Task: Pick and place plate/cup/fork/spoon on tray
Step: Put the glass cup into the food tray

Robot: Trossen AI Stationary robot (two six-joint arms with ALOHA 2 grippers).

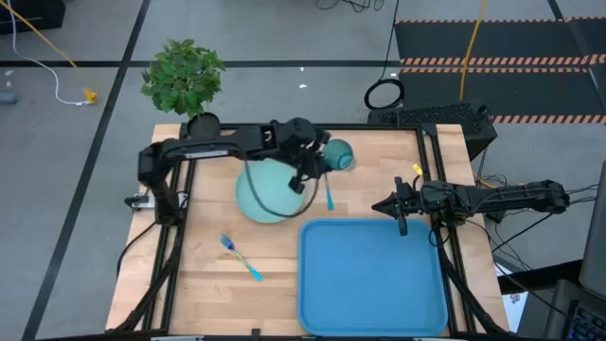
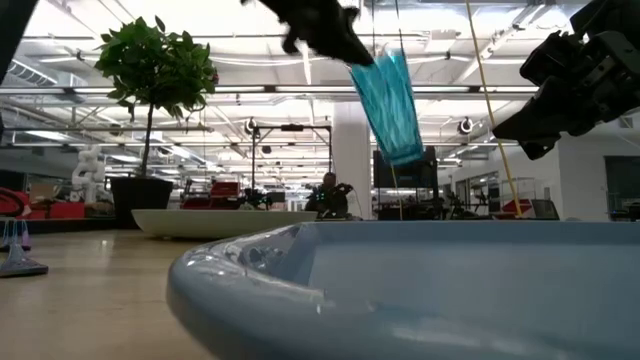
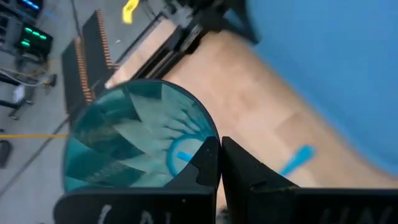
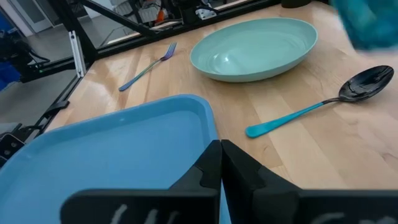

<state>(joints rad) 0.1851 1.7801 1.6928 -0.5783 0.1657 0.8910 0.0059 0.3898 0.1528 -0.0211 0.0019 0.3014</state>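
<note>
My left gripper (image 1: 320, 163) is shut on the translucent teal cup (image 1: 339, 154) and holds it in the air over the table's far middle; the cup also shows in the low view (image 2: 392, 105). The mint-green plate (image 1: 268, 192) lies on the wood under the left arm. The spoon (image 1: 329, 195) lies just to the plate's right, and the fork (image 1: 241, 257) lies nearer the front left. The blue tray (image 1: 372, 277) lies at the front right. My right gripper (image 1: 391, 206) is shut and empty, above the tray's far right edge. My left gripper pinches the cup's wall at its rim (image 3: 208, 144), one finger (image 3: 202, 165) inside the mouth and the other (image 3: 255, 177) outside. In the low view the cup hangs tilted below the fingers, lifted clear of the table, its bottom (image 2: 407, 152) lowest.
A potted plant (image 1: 183, 76) stands at the table's far left corner. The black frame rails (image 1: 170, 237) run along the table's left and right sides. Bare wood lies between the fork and the tray.
</note>
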